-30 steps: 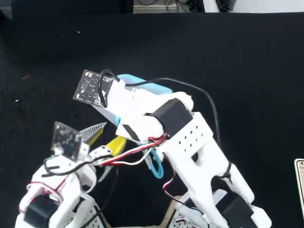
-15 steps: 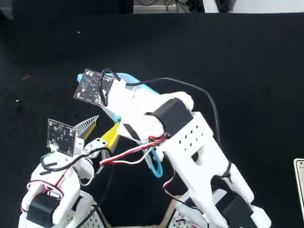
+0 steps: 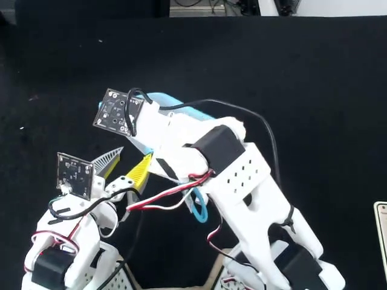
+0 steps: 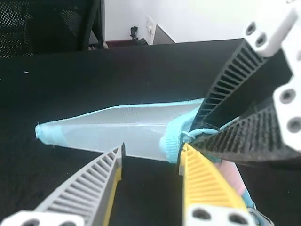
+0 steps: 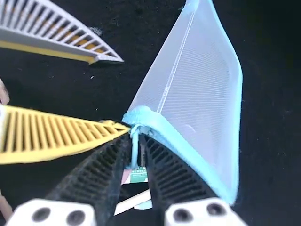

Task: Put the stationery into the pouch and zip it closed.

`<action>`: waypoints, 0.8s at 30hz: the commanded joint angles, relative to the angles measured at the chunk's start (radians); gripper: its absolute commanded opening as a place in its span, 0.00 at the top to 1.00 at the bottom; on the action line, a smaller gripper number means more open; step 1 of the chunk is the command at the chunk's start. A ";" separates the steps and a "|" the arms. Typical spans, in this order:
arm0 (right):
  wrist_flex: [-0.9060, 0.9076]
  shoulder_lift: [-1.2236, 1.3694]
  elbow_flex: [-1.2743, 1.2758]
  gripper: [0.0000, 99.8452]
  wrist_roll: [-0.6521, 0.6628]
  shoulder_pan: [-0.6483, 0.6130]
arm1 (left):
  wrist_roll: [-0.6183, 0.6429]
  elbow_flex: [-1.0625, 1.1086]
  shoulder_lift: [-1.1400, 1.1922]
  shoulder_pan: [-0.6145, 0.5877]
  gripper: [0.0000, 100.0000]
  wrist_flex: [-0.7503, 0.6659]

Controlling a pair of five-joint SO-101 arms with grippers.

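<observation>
A light-blue mesh pouch (image 4: 117, 127) is held up above the black table, its far edge (image 3: 187, 109) peeking out behind the right arm. My right gripper (image 5: 134, 136), with black fingers (image 4: 225, 117), is shut on the pouch's blue corner by the zip cord. My left gripper (image 4: 153, 149) stands open right beside it. The yellow finger (image 5: 61, 136) touches that same corner and the grey finger (image 5: 56, 35) is apart from the pouch (image 5: 197, 94). A pink and green item (image 5: 136, 175) shows just under the black fingers.
The right arm's white body (image 3: 242, 175) covers most of the pouch from above. A blue loop (image 3: 199, 208) hangs beneath it among red and black wires. A pale object (image 3: 382, 223) sits at the table's right edge. Open black tabletop lies beyond the pouch.
The left arm has drawn back to the left, and its yellow finger has swung up toward the pouch corner. The right arm and pouch have barely moved.
</observation>
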 commanded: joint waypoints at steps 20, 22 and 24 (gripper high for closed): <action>0.166 0.008 -0.312 0.99 0.114 -0.048 | 0.008 -0.021 0.003 -0.211 0.80 -0.068; 0.170 0.013 -0.383 0.99 0.110 -0.048 | 0.012 -0.076 0.003 -0.308 0.80 -0.049; 0.175 0.035 -0.440 0.99 0.109 -0.048 | 0.015 -0.116 0.003 -0.381 0.80 -0.031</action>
